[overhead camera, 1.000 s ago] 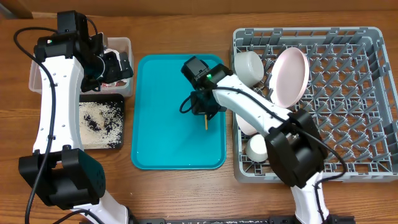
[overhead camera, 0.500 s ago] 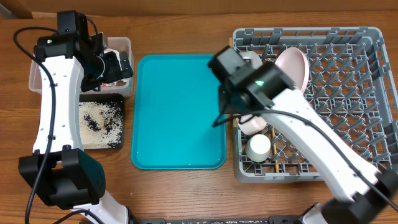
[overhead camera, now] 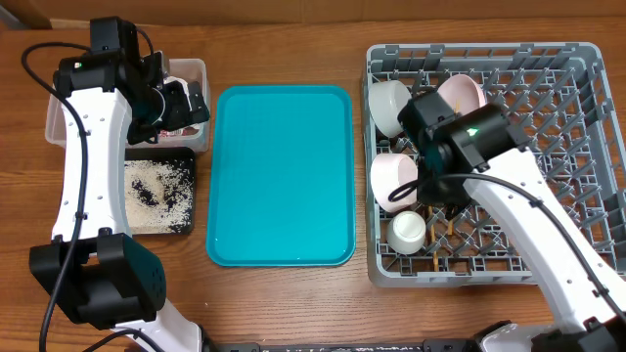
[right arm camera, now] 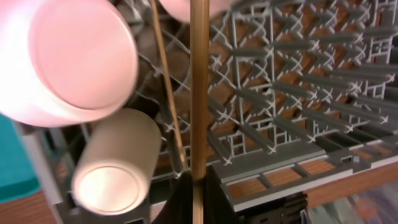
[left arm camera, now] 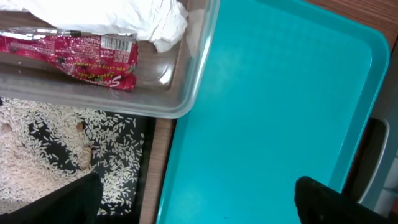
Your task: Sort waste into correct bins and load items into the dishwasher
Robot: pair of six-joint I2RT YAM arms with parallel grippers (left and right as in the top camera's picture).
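**Right gripper (right arm camera: 198,186) is carrying a chopstick (right arm camera: 199,93) over the dish rack (overhead camera: 577,147)**

The right arm is now hanging over the rack's left side, having swung there from the middle of the teal tray (overhead camera: 284,176), which is lying bare. Its jaws are pinching the chopstick tight at the frame's bottom, the stick pointing up past a second chopstick (right arm camera: 166,87) already resting among the pegs beside the cup (overhead camera: 407,232) and a bowl (overhead camera: 394,179). Loading is looking nearly finished.

The left gripper (overhead camera: 181,106) is still waiting wide open and empty at upper left, over the clear tub (left arm camera: 186,93) holding the napkin (left arm camera: 112,15) and red wrapper (left arm camera: 74,53). The wrapper's white print is showing too creased to read.
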